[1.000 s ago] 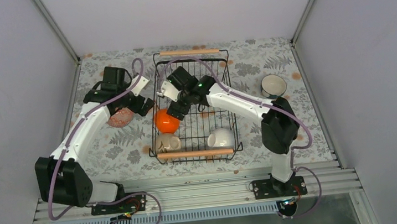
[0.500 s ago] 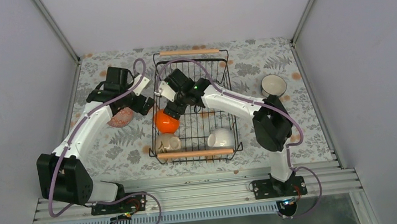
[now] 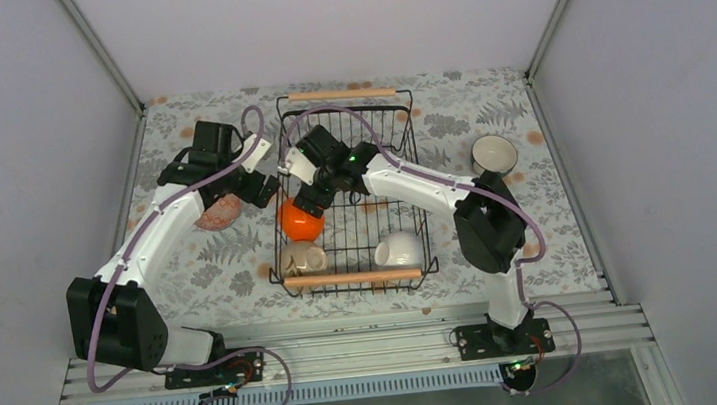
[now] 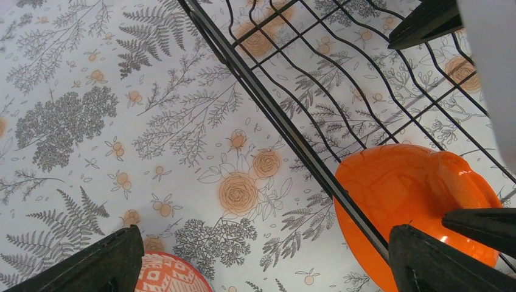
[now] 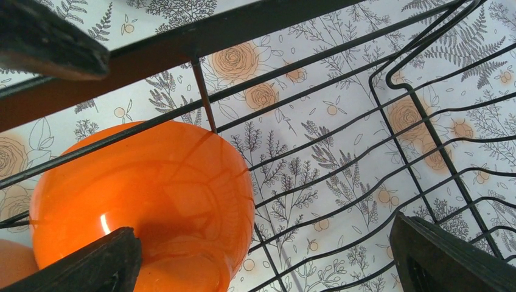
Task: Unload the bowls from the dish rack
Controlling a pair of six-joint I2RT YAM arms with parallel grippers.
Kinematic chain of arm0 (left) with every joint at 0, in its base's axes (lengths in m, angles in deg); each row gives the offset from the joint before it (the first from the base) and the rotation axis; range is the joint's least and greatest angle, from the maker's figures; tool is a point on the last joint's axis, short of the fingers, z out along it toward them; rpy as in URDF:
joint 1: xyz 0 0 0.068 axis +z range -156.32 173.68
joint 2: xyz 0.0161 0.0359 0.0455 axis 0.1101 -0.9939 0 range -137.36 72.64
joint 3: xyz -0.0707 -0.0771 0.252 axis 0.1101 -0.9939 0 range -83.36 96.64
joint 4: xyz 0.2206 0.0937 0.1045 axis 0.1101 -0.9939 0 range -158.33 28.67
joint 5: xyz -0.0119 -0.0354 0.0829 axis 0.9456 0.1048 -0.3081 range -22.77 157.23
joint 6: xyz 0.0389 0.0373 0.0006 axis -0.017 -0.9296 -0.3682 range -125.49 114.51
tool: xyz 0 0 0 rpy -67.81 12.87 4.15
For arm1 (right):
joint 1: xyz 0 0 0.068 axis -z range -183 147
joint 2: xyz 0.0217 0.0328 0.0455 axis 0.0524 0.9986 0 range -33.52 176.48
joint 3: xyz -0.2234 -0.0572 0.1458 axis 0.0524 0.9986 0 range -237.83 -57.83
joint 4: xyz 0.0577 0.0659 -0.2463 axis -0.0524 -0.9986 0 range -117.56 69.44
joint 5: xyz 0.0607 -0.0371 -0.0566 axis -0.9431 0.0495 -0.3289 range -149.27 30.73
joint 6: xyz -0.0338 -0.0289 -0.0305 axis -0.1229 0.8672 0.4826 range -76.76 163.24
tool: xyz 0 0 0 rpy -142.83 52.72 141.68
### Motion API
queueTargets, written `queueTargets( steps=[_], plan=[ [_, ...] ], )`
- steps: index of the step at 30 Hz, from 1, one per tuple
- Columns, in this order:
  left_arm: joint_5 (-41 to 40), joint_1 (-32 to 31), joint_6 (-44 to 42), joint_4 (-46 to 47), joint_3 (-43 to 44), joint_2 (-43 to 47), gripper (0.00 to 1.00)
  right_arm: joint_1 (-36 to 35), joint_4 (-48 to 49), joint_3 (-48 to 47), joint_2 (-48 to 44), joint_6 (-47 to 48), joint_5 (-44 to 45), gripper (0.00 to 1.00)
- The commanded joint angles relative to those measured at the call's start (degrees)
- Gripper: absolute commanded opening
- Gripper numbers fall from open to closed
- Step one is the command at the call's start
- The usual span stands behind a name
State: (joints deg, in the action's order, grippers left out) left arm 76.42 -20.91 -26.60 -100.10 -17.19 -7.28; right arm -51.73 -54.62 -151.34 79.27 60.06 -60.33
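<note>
Now, at the far left, your left gripper (image 3: 263, 189) hangs over the table (image 3: 209, 270) with its fingers spread wide and nothing between them. It is just beside the left wall of the dish rack (image 3: 352, 278). Near it a red-and-white patterned bowl (image 3: 218, 213) sits on the cloth, outside the rack.

Inside that left wall lies the orange bowl (image 3: 299, 225), tipped against the wires with its rounded outside showing. Your right gripper (image 3: 312, 203) hovers close above it, fingers likewise released and wide, gripping nothing.

Treat this bowl as light but hard, glazed and breakable. Its shine suggests the dome would slide out of a pinch across it. You probably want one finger inside the rim and one outside. From the right wrist view you cannot tell where the rim faces. Watch the wires too, since a finger could catch on them as you lift.

Toward the near edge of the rack sit a beige bowl (image 3: 302, 259) at the left and a white bowl (image 3: 399, 250) at the right. A teal bowl (image 3: 494, 154) with a white inside stands upright on the table, well to the right of the rack.
</note>
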Motion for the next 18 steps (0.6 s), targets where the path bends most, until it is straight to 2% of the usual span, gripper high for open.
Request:
queueTargets(
  steps=[1,18],
  plan=[
    [-0.1,-0.4,1.0,-0.4,-0.8,-0.7,1.00,-0.5,-1.0,1.0,-0.1,-0.6,-1.0,1.00],
    [-1.5,-1.3,1.2,-1.1,0.1,-2.5,1.00,-0.5,0.2,13.9,-8.4,-0.3,5.0,0.99]
  ],
)
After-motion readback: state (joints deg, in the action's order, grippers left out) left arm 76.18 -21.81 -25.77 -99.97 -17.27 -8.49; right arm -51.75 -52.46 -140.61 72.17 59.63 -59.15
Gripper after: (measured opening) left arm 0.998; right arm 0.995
